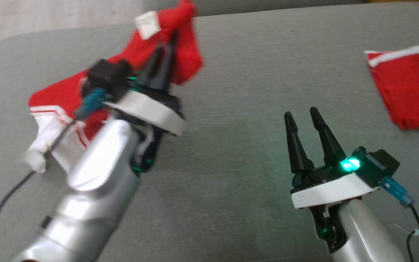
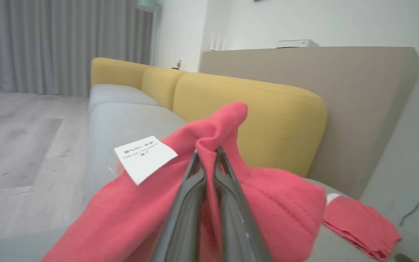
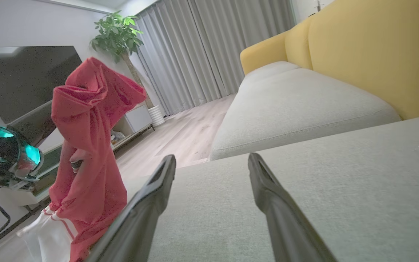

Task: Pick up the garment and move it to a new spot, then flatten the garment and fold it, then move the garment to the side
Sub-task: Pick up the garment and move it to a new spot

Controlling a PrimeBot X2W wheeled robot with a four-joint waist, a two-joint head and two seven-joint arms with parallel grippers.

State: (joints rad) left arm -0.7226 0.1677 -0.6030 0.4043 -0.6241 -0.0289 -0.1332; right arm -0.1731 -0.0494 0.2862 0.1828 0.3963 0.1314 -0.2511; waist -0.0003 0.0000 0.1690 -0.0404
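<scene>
A red garment (image 1: 180, 47) with white trim and a white label hangs lifted over the grey cushion at the left. My left gripper (image 1: 167, 45) is shut on a pinched fold of it; in the left wrist view the garment (image 2: 275, 203) bunches over both fingers, with the left gripper (image 2: 207, 153) clamping cloth at the tips. In the right wrist view the garment (image 3: 89, 145) dangles at the left, its white hem lowest. My right gripper (image 1: 301, 113) stands open above bare cushion at the lower right, nothing between its fingers; its tips (image 3: 211, 160) are wide apart.
A second red cloth with a white stripe (image 1: 409, 83) lies at the right edge of the grey cushion (image 1: 238, 109), seen also as a red cloth (image 2: 362, 225). A yellow sofa back (image 2: 253, 120) runs behind. A wooden floor (image 2: 16, 145) lies beyond the cushion's edge.
</scene>
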